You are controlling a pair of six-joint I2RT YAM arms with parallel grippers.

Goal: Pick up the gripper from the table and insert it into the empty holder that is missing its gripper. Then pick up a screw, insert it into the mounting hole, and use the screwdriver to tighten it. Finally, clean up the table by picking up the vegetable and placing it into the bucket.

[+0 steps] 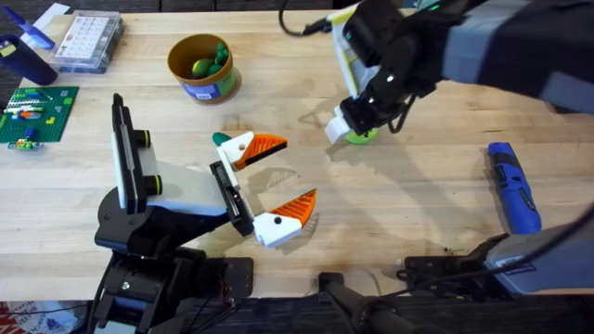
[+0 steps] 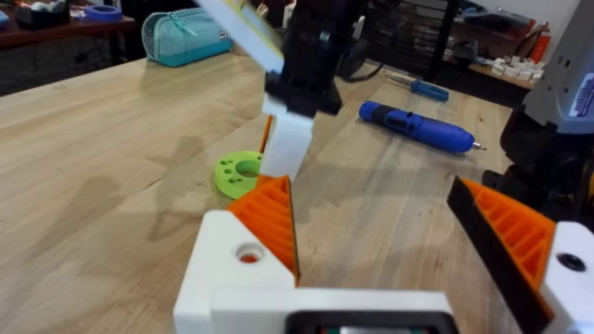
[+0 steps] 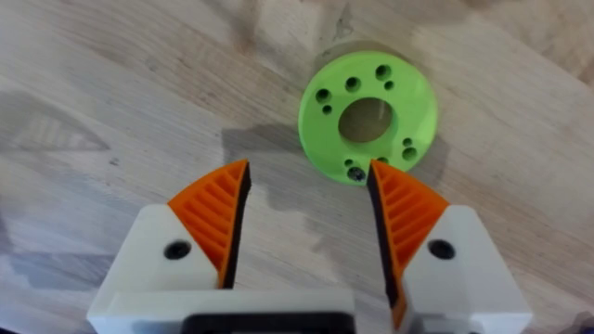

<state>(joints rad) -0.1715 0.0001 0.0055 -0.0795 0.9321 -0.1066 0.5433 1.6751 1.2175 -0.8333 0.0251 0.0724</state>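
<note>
The lime-green disc [image 1: 363, 136] [image 3: 368, 116] lies flat on the table [image 1: 418, 213]. My right gripper [image 1: 348, 128] [image 3: 306, 199] hovers open just over its near edge, without touching it. My left gripper [image 1: 278, 181] [image 2: 371, 199] rests open at the front left. Its white fingers with orange pads sit on the black cross rail [image 1: 232, 197] of the white-bodied holder [image 1: 181, 190]. A mounting hole [image 2: 249, 252] shows on one finger; I cannot tell whether a screw is in it. The blue screwdriver [image 1: 513, 186] [image 2: 418, 125] lies at the right. The mustard-yellow bucket [image 1: 202, 85] stands at the back.
Darker green toy vegetables [image 1: 212, 63] sit inside the bucket. At the far left are a dark-blue cup [image 1: 23, 57], a clear parts box [image 1: 88, 39] and a green baseplate [image 1: 32, 113]. The right arm [image 1: 483, 46] spans the back right.
</note>
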